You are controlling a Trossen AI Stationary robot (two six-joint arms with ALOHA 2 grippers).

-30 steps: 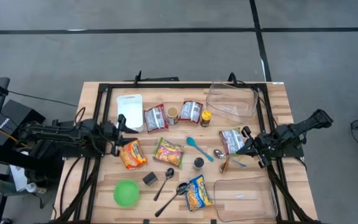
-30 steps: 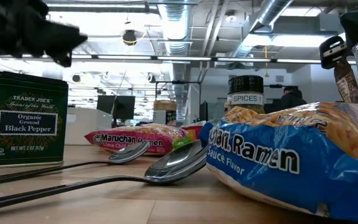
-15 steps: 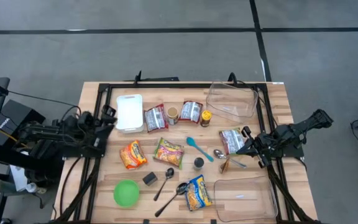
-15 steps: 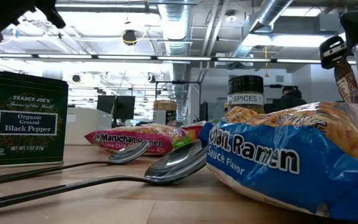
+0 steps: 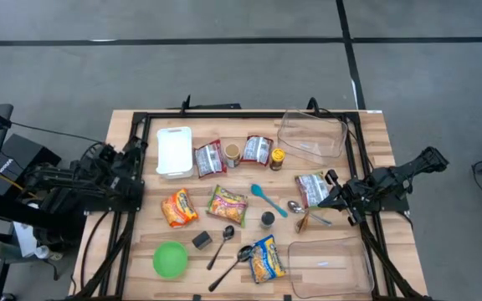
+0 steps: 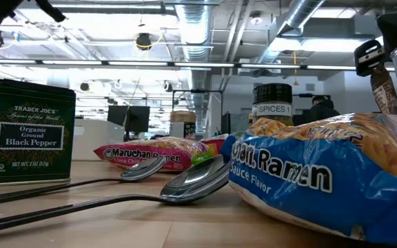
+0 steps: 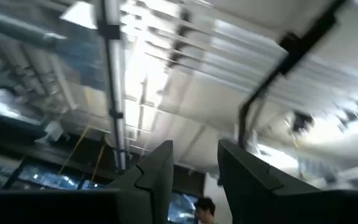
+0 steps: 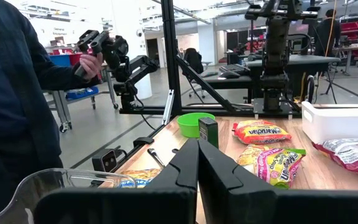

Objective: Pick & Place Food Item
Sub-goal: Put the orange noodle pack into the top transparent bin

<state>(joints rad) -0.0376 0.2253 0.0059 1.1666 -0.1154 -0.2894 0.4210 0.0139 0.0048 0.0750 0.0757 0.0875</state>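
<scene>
Several ramen packs lie flat on the wooden table: an orange one (image 5: 178,206), a yellow-green one (image 5: 227,204), a blue one (image 5: 266,257) and red-and-white ones (image 5: 210,157) (image 5: 258,149) (image 5: 312,186). My left gripper (image 5: 138,150) stands at the table's left edge beside the white container (image 5: 174,150). It is tipped up toward the ceiling and open, with nothing between its fingers (image 7: 194,180). My right gripper (image 5: 329,199) waits shut and level at the right, beside a red-and-white pack; its shut fingers show in the right wrist view (image 8: 197,163).
Clear tubs stand at the far right (image 5: 312,134) and near right (image 5: 329,266). A green bowl (image 5: 170,259), a pepper tin (image 5: 202,240), three metal spoons (image 5: 224,244), a teal spoon (image 5: 266,199) and spice jars (image 5: 268,219) lie among the packs. A person (image 8: 17,93) stands beyond the table.
My left gripper has drawn back from beside the white container toward the table's left edge, risen, and tipped from about level to pointing up at the ceiling. In the low view it has gone up partly out of view at the top left corner. Nothing on the table has moved.
</scene>
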